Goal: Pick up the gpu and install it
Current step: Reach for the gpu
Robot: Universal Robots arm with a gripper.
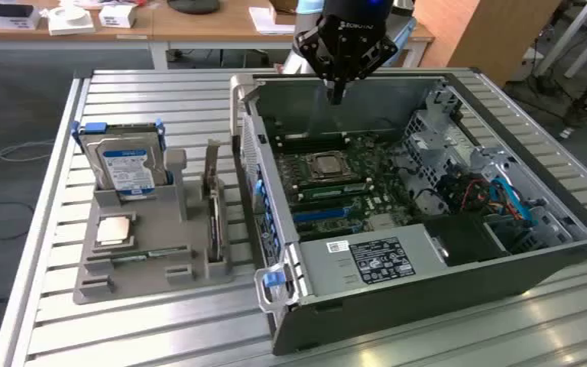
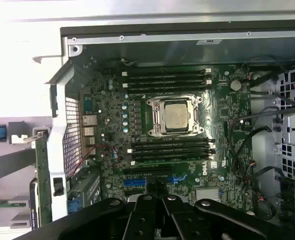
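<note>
Silver metal slats make up the worktop (image 1: 120, 336), and on it we see two big things side by side. On the exterior view's right sits an open computer case (image 1: 457, 275), so we can look straight in at the green board (image 1: 339, 187) inside. On the exterior view's left sits a gray holder (image 1: 95, 287) with slots for parts. The gpu (image 1: 213, 202) stands on its thin edge in that holder, in the slot nearest the case. It is just beside the case wall, not inside the case, and nothing is touching it. In the same holder we see a silver hard drive (image 1: 128, 170) with a blue label standing up at the far end. A small brownish chip (image 1: 116, 229) lies flat in the middle, and a narrow green stick (image 1: 150, 254) lies near the front. The black claw (image 1: 338, 93) hangs above the far end of the open case. It points down and is well apart from the gpu. Its two fingers look pressed together, and they hold nothing. In the wrist view we look down into the case past the claw. We see a big silver chip (image 2: 176, 116) in the middle of the green board, with long black slots on two sides of it. A blue slot (image 2: 137, 182) lies close to the claw tips, and black wires (image 2: 236, 145) curl beside the board.
</note>
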